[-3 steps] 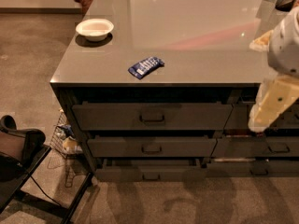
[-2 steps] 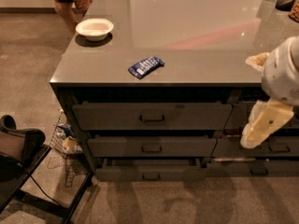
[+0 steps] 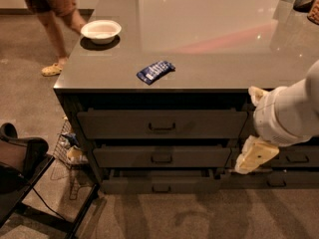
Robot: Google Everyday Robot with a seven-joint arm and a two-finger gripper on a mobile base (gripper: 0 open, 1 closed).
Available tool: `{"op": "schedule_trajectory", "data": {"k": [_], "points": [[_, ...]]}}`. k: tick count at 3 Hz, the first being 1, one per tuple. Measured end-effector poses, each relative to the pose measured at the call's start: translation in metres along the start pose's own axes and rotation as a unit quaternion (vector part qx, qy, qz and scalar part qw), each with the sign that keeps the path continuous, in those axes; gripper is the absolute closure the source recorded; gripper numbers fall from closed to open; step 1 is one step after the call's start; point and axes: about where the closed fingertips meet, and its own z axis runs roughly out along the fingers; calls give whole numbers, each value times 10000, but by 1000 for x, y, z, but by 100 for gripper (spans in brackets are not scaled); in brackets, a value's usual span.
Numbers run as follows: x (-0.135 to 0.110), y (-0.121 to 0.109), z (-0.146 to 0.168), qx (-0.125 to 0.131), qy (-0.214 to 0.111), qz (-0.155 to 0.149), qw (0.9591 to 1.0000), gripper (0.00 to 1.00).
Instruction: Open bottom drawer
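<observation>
The bottom drawer (image 3: 162,184) is the lowest of three wide dark drawers under the grey counter. Its front has a small dark pull handle (image 3: 161,188) at the centre, and it sits roughly flush with the drawer above. My white arm comes in from the right edge. The cream-coloured gripper (image 3: 255,156) hangs at its end, in front of the seam between the left and right drawer columns. It is about level with the top drawer, to the right of and above the bottom drawer's handle, touching nothing that I can see.
On the countertop (image 3: 209,39) lie a white bowl (image 3: 101,30) and a blue packet (image 3: 155,71). A person (image 3: 52,14) walks at the upper left. A wire basket (image 3: 67,151) and a black stand (image 3: 22,171) sit left of the cabinet. More drawers (image 3: 294,158) lie behind my arm.
My arm and gripper have moved left and down, toward the drawer fronts. The person has come further into view at the upper left.
</observation>
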Motion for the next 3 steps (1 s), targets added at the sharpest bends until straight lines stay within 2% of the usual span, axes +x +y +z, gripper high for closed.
{"op": "schedule_trajectory", "data": {"k": [1,2,3], "points": [[4,7,17,-83,304,128,9994,0],[5,6,16,-66,333,182,9993,0],[15,37,72,-142,374,29,9992,0]]}}
